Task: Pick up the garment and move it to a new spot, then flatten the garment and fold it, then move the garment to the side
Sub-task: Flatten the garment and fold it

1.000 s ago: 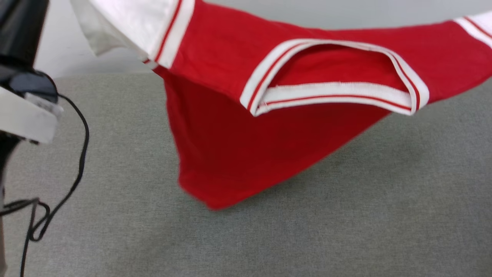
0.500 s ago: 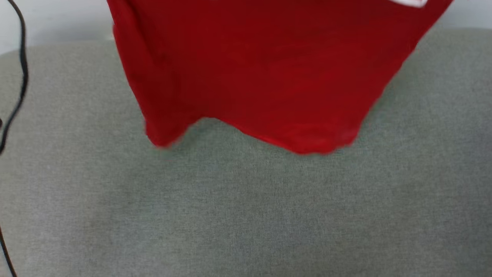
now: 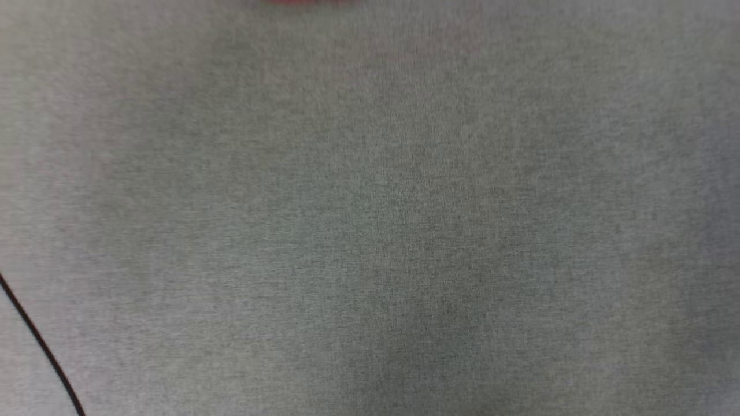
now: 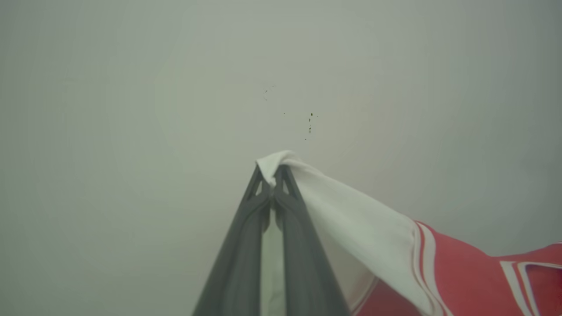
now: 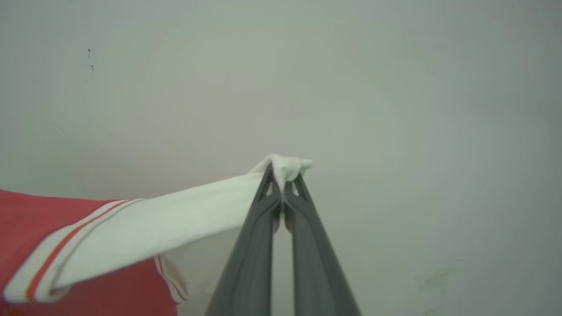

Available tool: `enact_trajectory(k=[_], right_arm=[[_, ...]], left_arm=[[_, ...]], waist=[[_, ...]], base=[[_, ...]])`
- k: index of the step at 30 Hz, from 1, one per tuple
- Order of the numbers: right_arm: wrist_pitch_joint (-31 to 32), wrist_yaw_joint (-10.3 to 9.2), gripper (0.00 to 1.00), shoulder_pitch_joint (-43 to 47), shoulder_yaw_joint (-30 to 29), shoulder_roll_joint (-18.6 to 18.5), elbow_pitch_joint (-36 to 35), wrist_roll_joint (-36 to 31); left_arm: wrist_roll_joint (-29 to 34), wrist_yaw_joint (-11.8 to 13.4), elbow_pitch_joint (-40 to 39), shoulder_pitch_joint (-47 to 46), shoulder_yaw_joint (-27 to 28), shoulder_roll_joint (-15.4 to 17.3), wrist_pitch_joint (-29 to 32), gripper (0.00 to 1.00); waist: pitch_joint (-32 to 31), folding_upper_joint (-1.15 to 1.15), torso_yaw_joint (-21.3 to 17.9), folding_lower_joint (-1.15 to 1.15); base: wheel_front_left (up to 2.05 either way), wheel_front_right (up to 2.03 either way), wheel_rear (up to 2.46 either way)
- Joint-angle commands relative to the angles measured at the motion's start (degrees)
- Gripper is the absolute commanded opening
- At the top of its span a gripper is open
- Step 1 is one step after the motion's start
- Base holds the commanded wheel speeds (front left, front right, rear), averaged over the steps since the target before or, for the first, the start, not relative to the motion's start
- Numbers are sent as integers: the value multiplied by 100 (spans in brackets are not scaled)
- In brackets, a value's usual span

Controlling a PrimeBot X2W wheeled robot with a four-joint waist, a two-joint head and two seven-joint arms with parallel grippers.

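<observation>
The garment (image 4: 461, 272) is a red shirt with white sleeves and red-and-white striped trim, held up in the air. In the left wrist view my left gripper (image 4: 273, 169) is shut on the tip of one white sleeve, and the red body trails off to the lower right. In the right wrist view my right gripper (image 5: 284, 172) is shut on the tip of the other white sleeve of the garment (image 5: 145, 224), whose red body hangs at the lower left. In the head view a thin blurred sliver of the red garment (image 3: 306, 2) touches the top edge.
A grey fabric surface (image 3: 370, 231) spreads across the head view. A thin black cable (image 3: 40, 346) crosses its lower left corner. A plain pale wall (image 4: 175, 87) lies behind both grippers in the wrist views.
The head camera has shifted a lot: the shirt that hung across the view has slid up and out of the top edge, leaving only a red sliver.
</observation>
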Motion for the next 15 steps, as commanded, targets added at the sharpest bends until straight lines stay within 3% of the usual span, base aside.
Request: enact_trajectory(k=[1, 7, 15], right_arm=[[-325, -4, 0, -343, -72, 76, 249, -150], [-1273, -3, 0, -967, -223, 379, 1219, -480], [-1705, -3, 0, -537, -51, 504, 1861, -424]], left_arm=[[72, -38, 212, -284, -47, -95, -190, 0], [215, -147, 940, -737, -104, -315, -873, 0], [167, -343, 1434, -97, -282, -583, -1285, 0]], waist=[[323, 0, -44, -1], [668, 0, -10, -1], [717, 0, 109, -1]], base=[[0, 0, 0], [0, 0, 0], [0, 0, 0]])
